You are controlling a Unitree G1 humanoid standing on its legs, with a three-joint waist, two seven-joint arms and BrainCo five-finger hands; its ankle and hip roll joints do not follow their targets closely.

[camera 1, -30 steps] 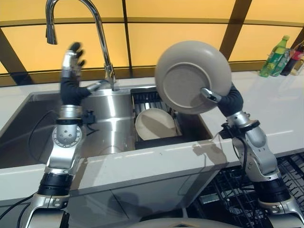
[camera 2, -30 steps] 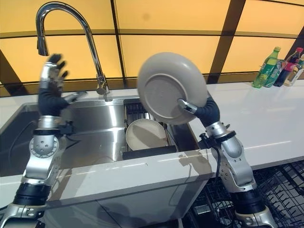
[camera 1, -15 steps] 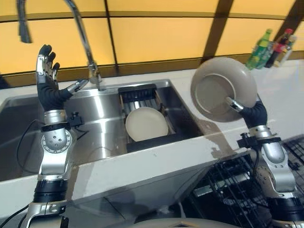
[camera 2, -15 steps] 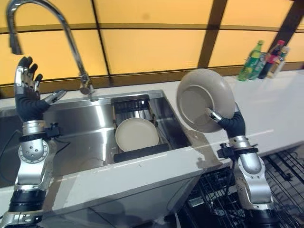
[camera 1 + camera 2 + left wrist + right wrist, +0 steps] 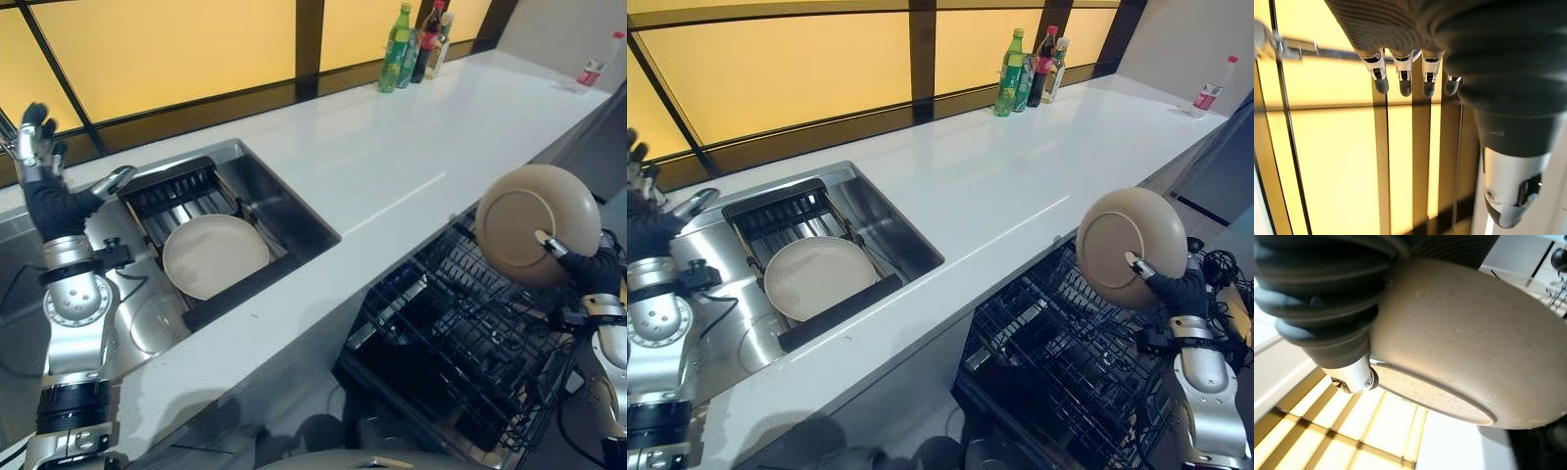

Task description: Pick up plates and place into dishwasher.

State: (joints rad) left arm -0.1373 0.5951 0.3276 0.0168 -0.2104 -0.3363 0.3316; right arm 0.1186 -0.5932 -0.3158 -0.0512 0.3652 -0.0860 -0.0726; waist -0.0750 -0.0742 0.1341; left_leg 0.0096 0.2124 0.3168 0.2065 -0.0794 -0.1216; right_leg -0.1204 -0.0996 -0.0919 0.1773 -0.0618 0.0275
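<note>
My right hand (image 5: pixel 586 269) is shut on a beige plate (image 5: pixel 534 223), held upright on edge with its underside facing me, above the right part of the open dishwasher rack (image 5: pixel 460 343). The thumb presses on the plate's underside. In the right wrist view the plate (image 5: pixel 1464 352) fills the space past the hand's cover. A second beige plate (image 5: pixel 216 255) lies flat on the black drain rack (image 5: pixel 176 191) in the sink. My left hand (image 5: pixel 39 147) is raised at the far left over the sink, fingers straight, holding nothing.
The steel sink (image 5: pixel 147 323) sits at the left, set in a white counter (image 5: pixel 411 147). Three bottles (image 5: pixel 416 44) stand at the counter's back by the yellow window. Another small bottle (image 5: pixel 596 69) stands at the far right. The dishwasher rack's black wires lie below the counter edge.
The camera has swung right, bringing the dishwasher rack into view. My right hand has carried the plate away from the sink and down, over the rack. The left hand stays raised.
</note>
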